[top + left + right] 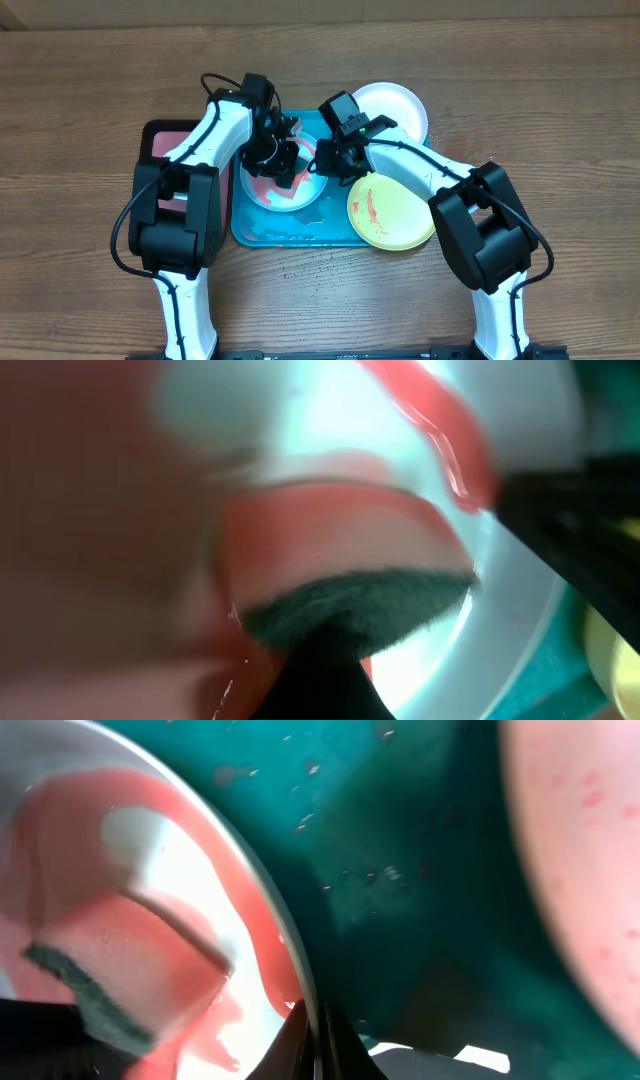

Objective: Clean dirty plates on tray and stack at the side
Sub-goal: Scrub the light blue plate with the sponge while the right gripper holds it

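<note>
- Broad brown wooden table (560,90), viewed from overhead, spread beneath both arms.
- Large rectangular teal-blue plastic tray (290,236) with raised rim, at table centre.
- Smaller dark-rimmed pinkish-red tray (165,135) just beside it at 9 o'clock, partly hidden by the left arm.
- Round yellow-green plastic plate (395,225), red-smeared, at the teal tray's 4 o'clock, overlapping its right rim.
- Round white plastic plate (395,103) at the teal tray's 1 o'clock, by the far right corner.
- Round light blue plastic plate (290,200), streaked red, lying on the teal tray left of centre, under both wrists.
- Red-soaked sponge with a dark green scouring layer (340,550), pressed onto the light blue plate's floor.
- Step in hand, by judgement: scrubbing this first plate, nothing stacked yet. Best done with the rim pinch kept firm against spinning or sliding, moderate downward pressure to avoid tipping, and sponge strokes aimed at the thick red band near the rim, clear of the opposite fingertips.
- Left gripper (282,165): jaws squeezed fully together on the sponge, above the plate's middle.
- Right gripper (315,1040): jaws pinched tight on the light blue plate's rim at about 2 o'clock, steadying it.
</note>
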Robot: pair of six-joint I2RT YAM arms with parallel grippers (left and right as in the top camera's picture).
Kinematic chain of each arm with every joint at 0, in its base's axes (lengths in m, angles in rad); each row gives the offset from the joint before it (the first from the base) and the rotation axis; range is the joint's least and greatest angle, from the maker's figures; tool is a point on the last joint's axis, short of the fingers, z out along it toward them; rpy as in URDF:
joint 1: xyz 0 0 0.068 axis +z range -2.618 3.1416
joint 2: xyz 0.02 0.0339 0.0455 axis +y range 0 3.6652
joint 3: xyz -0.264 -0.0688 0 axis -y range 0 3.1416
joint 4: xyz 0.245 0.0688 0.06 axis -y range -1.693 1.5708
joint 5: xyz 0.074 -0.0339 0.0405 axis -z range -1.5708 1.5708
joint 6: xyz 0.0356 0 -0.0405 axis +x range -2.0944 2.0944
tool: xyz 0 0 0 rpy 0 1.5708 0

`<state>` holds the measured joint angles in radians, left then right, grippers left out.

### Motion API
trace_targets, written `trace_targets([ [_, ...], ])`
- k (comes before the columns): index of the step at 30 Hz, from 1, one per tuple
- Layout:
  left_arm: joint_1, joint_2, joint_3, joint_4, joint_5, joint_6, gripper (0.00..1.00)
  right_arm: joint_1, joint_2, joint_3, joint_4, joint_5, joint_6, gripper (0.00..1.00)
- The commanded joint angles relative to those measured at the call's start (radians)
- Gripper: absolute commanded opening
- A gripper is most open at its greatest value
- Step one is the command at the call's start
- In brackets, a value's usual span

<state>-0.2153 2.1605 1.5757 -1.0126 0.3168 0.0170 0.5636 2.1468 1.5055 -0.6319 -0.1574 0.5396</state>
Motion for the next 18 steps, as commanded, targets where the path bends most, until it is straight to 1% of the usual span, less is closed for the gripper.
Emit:
trace_targets([
  [1, 0.019, 0.051, 0.045, -0.072, -0.447, -0.279, 0.04, 0.002, 0.021, 0.001, -0.005, 0.017, 0.003, 0.04],
  [4, 0.013, 0.051, 0.106, -0.148, -0.608, -0.399, 0.04, 0.002, 0.021, 0.001, -0.001, 0.018, 0.003, 0.04],
  [8, -0.008, 0.051, 0.124, -0.142, -0.617, -0.414, 0.04, -0.002, 0.021, 0.001, -0.001, 0.017, 0.004, 0.04],
  [11, -0.026, 0.051, 0.116, -0.098, -0.577, -0.410, 0.04, -0.008, 0.021, 0.001, -0.004, 0.017, 0.004, 0.04],
  [13, -0.041, 0.052, 0.105, -0.041, -0.509, -0.364, 0.04, -0.011, 0.021, 0.001, -0.006, 0.013, 0.004, 0.04],
  [18, -0.073, 0.052, 0.060, 0.130, -0.258, -0.154, 0.04, -0.011, 0.021, 0.001, -0.008, -0.010, 0.003, 0.04],
])
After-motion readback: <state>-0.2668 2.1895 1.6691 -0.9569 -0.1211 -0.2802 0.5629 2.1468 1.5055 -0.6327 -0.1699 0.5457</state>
